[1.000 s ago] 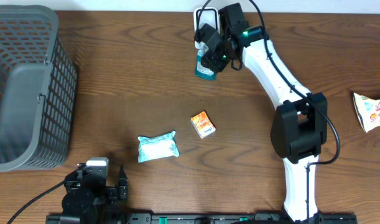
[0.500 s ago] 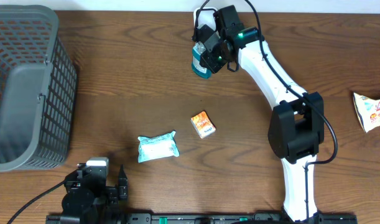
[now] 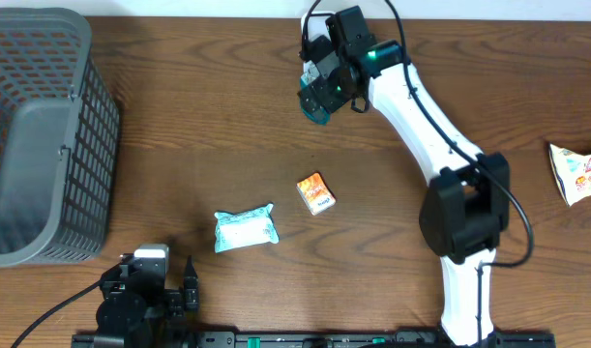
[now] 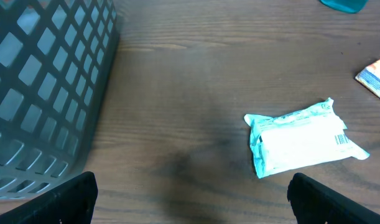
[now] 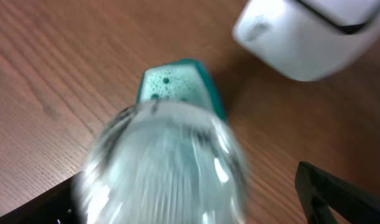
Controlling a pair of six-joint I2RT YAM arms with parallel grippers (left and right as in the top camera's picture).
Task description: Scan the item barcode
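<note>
Nearest the base, the left gripper [image 4: 193, 200] is parked well above the table with its fingers spread wide and empty, apparently just out of the way. In front of it a teal tissue pack [image 4: 301, 140] lies flat with its barcode up, and a small orange packet [image 3: 315, 193] lies just beyond it. A grey basket [image 3: 97, 126] stands far left and a snack bag [image 3: 577, 172] far right. At the far edge the right gripper [image 3: 324, 89] has the clear bottle [image 5: 171, 155] between wide fingers, teal cap [image 5: 177, 84] toward the wood. A gap shows on one side and the bottle is blurred, so it looks loose rather than clamped. It sits just beside the white scanner [image 5: 301, 37] — probably there for the reading. Compared with a second ago, the bottle appears shorter from overhead and slightly shifted, and the arm's elbow has swung — everything else is unmoved.
</note>
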